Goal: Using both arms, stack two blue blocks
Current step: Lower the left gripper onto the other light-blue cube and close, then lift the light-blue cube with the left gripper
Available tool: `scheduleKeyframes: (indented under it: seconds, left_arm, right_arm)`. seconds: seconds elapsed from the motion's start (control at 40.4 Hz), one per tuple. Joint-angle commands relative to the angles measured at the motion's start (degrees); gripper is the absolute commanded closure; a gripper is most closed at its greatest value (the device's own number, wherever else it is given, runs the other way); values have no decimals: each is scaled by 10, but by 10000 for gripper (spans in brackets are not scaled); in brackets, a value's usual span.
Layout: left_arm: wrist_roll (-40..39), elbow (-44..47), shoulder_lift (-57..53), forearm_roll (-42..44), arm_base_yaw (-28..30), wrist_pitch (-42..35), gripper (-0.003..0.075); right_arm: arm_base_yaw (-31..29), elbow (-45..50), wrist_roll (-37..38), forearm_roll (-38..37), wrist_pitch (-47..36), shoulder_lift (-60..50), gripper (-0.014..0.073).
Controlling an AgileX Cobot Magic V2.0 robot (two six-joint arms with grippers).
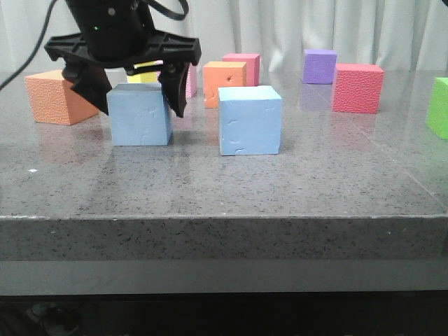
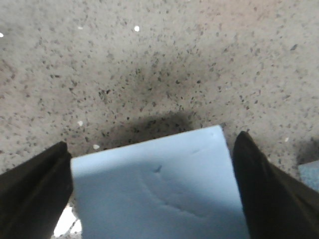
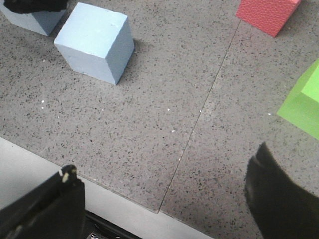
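Two blue blocks sit side by side, apart, on the speckled grey table point(image 1: 294, 189): the left blue block point(image 1: 140, 114) and the right blue block point(image 1: 250, 120). Behind them stand orange cubes point(image 1: 56, 96), a pink cube point(image 1: 243, 66), a purple cube point(image 1: 320, 66), a red cube point(image 1: 358, 87) and a green cube point(image 1: 439, 106). The left end effector point(image 1: 133, 87) straddles the left block, fingers point(image 2: 264, 191) spread just wider than it, contact uncertain. The right end effector point(image 3: 164, 199) hangs wide, empty, above bare table.
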Motion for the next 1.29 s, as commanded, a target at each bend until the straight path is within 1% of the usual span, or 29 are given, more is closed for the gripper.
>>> scheduleKeyframes:
  seconds: [0.0,0.099,0.149,0.173,0.223,0.347,0.52,0.57,0.768,0.842,0.892,0.941,1.04,1.164,1.263]
  left_arm:
    - [-10,-19,-25,-2,-3,-21,167]
    - [-10,-22,-25,-9,-3,-22,273]
    - [-9,-24,-25,-10,-3,-18,304]
    - [-8,-25,-26,-10,-5,-16,314]
    - [1,-25,-31,-10,-6,-12,308]
    - [52,-30,-54,-16,-17,-7,304]
    - [179,-67,-85,-27,-34,26,304]
    - [227,-83,-87,-45,-36,33,304]
    - [426,-151,-84,-187,-24,83,304]
    - [517,-171,-80,-254,-10,94,304]
    - [567,-179,-78,-282,-2,103,304]
    - [640,-186,-75,-313,4,120,304]
    - [709,-202,-63,-341,9,154,304]
    - [765,-240,-31,-352,9,206,304]
    - [792,-271,-2,-377,9,242,304]
  right_arm:
    - [-2,-13,-4,-3,-29,-5,-59]
    - [-2,-13,-4,-3,-29,-5,-59]
    - [-2,-13,-4,-3,-29,-5,-59]
    - [-2,-13,-4,-3,-29,-5,-59]
    - [-2,-13,-4,-3,-29,-5,-59]
    - [-2,-13,-4,-3,-29,-5,-59]
    - [-2,-13,-4,-3,-29,-5,-59]
    - [-2,-13,-4,-3,-29,-5,-59]
    - [-2,-13,-4,-3,-29,-5,-59]
    - [-2,-13,-4,-3,-29,-5,-59]
    - [-2,-13,-4,-3,-29,-5,-59]
    - [-2,-13,-4,-3,-29,-5,-59]
    - [-2,-13,-4,-3,-29,-5,-59]
    - [-2,-13,-4,-3,-29,-5,-59]
    - [-2,-13,-4,-3,-29,-5,-59]
